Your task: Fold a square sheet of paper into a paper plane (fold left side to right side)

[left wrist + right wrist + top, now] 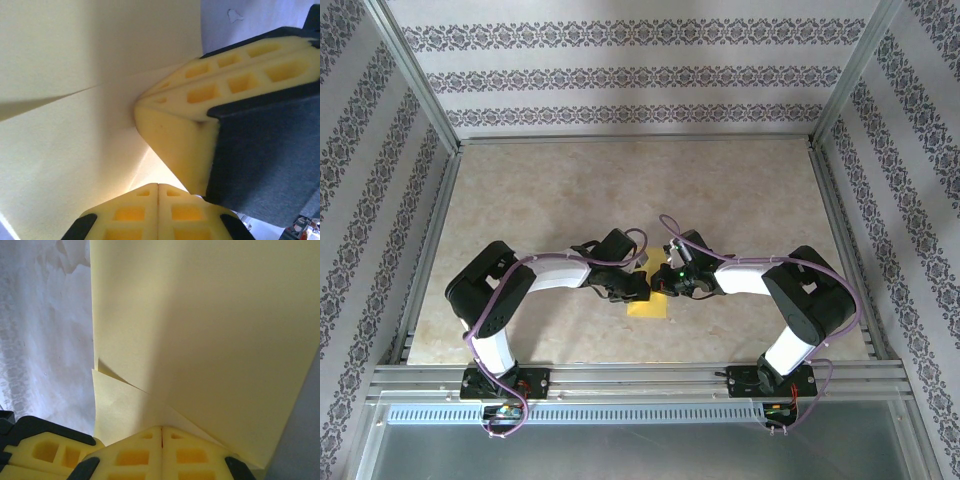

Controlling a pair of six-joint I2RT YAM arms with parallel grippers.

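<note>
Top external view: both arms reach inward and meet over the near middle of the table, with the left gripper and right gripper just beside each other. The yellow paper sits between and below them, and part of it shows on the near side. In the left wrist view the left fingers are pressed together, with the paper's edge running into their seam. The right gripper's pads, also pressed together, pinch the same sheet just beside them. The right wrist view shows its fingers clamped on overlapping layers of paper, with a slanted fold edge just above the pads.
</note>
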